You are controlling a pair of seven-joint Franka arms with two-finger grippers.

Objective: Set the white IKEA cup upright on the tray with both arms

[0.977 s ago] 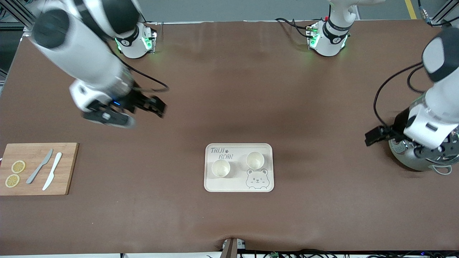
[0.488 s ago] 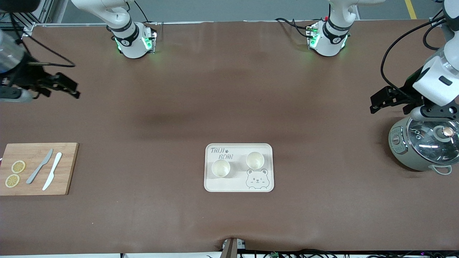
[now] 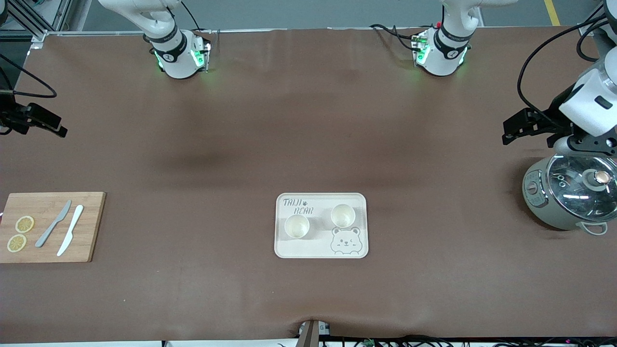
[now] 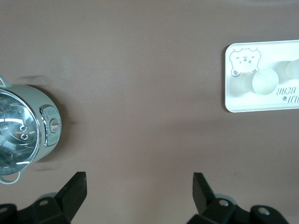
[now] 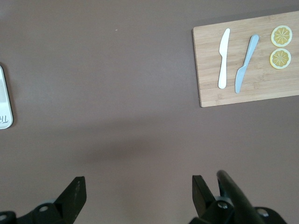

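Cream rounded-rectangle tray (image 3: 321,225) with raised rim, grey lettering and a bear-face drawing: lies flat on the brown table (image 3: 308,144), midway between the two arms' ends.

White IKEA cups, two. First cup (image 3: 296,226) stands upright, mouth up, on the tray just below the lettering; second cup (image 3: 342,215) stands upright beside it, toward the left arm's end and slightly farther from the front camera, just above the bear face. They stand apart from each other and neither is held. Judgement: the placing looks finished, since both cups sit squarely inside the rim.

Left gripper (image 4: 139,186): black, two-fingered, fingers spread wide with nothing between them; hangs over bare table at the left arm's end, beside the cooker. Judgement: drawn well clear of the tray so as not to disturb the cups.

Right gripper (image 5: 138,186): black, two-fingered, fingers likewise parted and empty; over bare table at the right arm's end, well apart from the tray.

Grey-green electric cooker (image 3: 569,198) with glass lid and knob: at the left arm's end, lid on.

Rectangular wooden cutting board (image 3: 50,227): at the right arm's end, near the table's edge. Carries a grey knife (image 3: 53,223), a white knife (image 3: 70,230) alongside it, and two round lemon slices (image 3: 20,233) at the outer end. Judgement: none of these belongs to the task.
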